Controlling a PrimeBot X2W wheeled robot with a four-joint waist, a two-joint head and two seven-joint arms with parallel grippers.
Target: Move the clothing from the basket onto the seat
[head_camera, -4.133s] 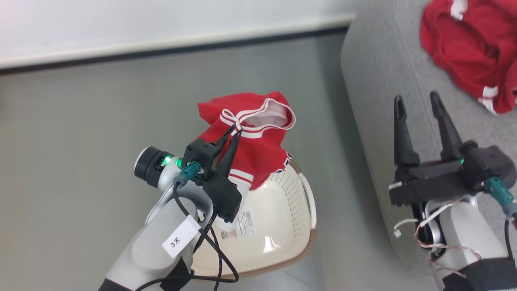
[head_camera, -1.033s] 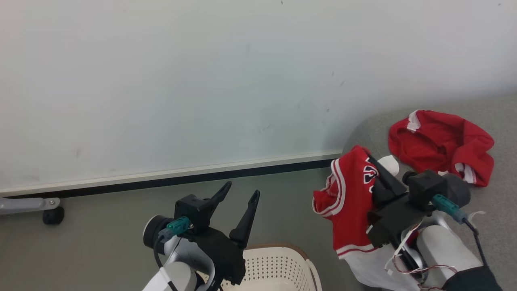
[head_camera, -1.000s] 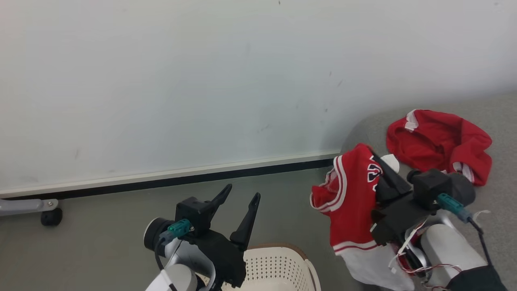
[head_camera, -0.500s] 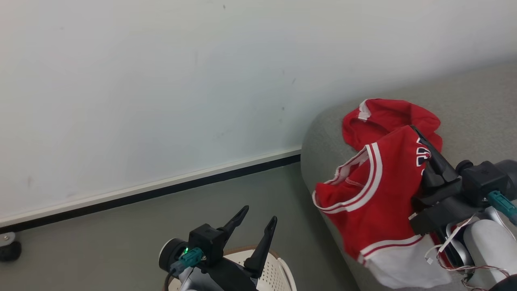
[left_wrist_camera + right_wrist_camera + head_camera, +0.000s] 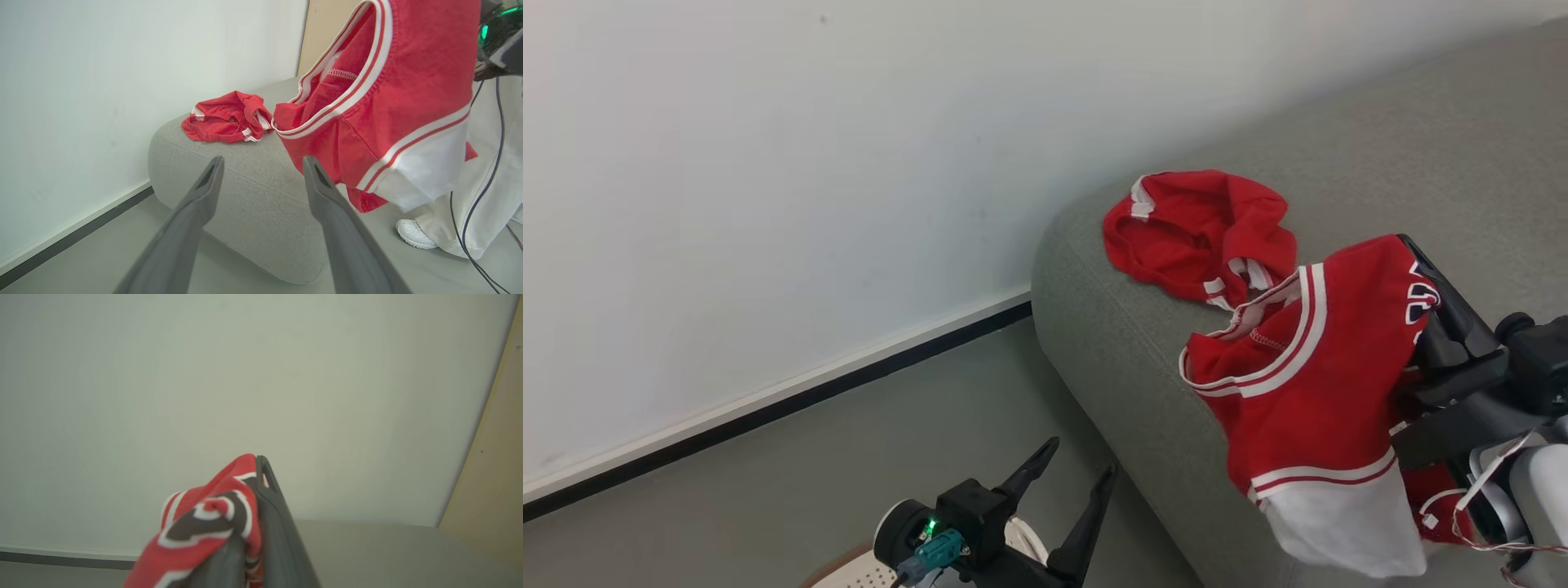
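Observation:
The red jersey with white stripes hangs from my right gripper, which is shut on its upper edge above the front part of the grey seat. In the right wrist view the jersey is pinched between the closed fingers of that gripper. The red shorts lie crumpled on the seat, just behind the jersey. My left gripper stands open and empty, low on the left above the basket, of which a brown-rimmed sliver shows. In the left wrist view, the open left gripper faces the seat, the shorts and the jersey.
A white wall with a black baseboard runs behind the grey floor. A person's white shoe and white trouser leg stand beside the seat's far side. A beige panel rises behind the seat.
The camera has swung right. The jersey, held by my left gripper over the basket four seconds ago, now hangs from my right gripper, which has carried it over the seat toward the shorts.

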